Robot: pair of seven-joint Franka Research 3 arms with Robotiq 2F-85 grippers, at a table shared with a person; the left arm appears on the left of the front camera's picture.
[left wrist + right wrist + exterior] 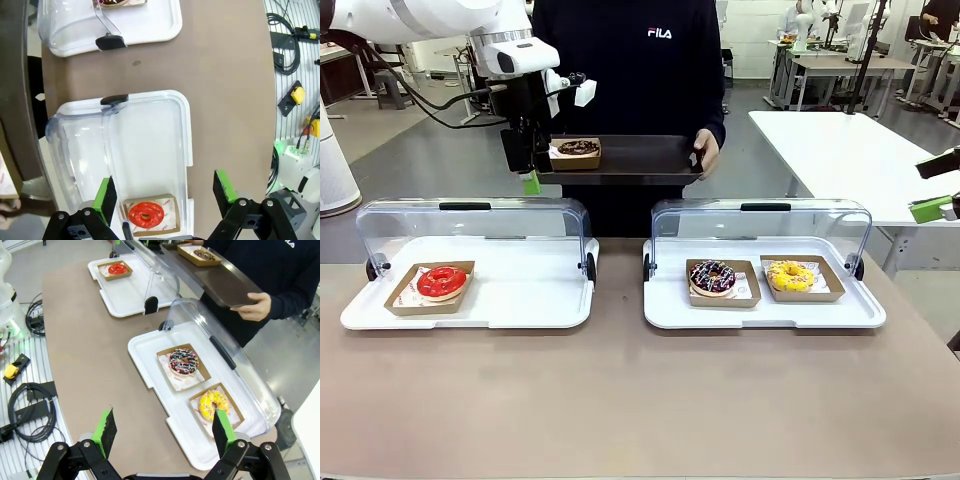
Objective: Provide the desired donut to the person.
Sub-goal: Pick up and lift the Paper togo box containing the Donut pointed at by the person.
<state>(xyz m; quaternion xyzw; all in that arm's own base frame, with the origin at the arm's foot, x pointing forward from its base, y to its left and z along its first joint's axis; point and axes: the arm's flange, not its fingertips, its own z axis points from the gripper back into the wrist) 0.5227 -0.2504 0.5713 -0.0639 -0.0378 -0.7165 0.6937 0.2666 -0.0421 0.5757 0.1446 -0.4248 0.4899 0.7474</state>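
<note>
Near side: right gripper (164,424) jaws spread wide, empty, above the table edge by the right white tray (770,315) with sprinkled donut (712,277) and yellow donut (790,275); left white tray (520,310) holds red donut (441,281), clear lids (470,225) up. Farther: left gripper (162,177) fingers apart, holding nothing, beside the left end of the dark tray (640,160) held by the person's hand (708,152). Chocolate donut (578,148) sits there in its cardboard boat (575,161), looks delivered. Donut light, soft, glaze smears easily; pinch the stiff boat rim, not the frosting, keep level
</note>
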